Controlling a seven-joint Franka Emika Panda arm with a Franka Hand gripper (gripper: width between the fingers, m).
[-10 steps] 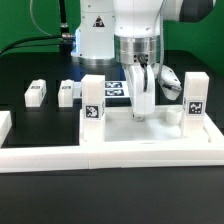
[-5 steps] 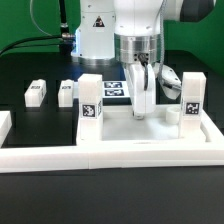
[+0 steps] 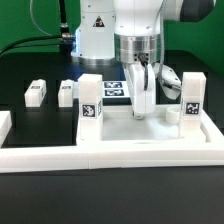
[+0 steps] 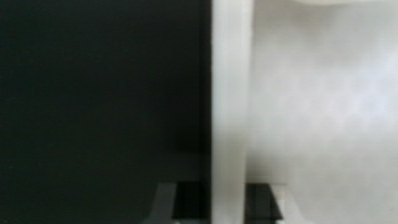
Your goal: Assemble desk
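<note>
The white tabletop [image 3: 112, 127] lies flat like a tray in the middle of the exterior view. Two white leg blocks stand upright on it, one at the exterior view's left [image 3: 92, 101] and one at its right [image 3: 194, 98], each with a tag. Two more leg blocks [image 3: 36, 93] [image 3: 68, 92] lie loose on the black table at the left. My gripper [image 3: 141, 108] reaches down at the tabletop's far side. In the wrist view its fingers [image 4: 189, 202] sit on both sides of a white upright wall, the tabletop's rim [image 4: 231, 110], and close against it.
The long white border rail [image 3: 110, 156] runs along the front, with a short piece [image 3: 4, 126] at the exterior view's left. The marker board [image 3: 114, 90] lies behind the tabletop, near the robot base [image 3: 95, 35]. The table is black.
</note>
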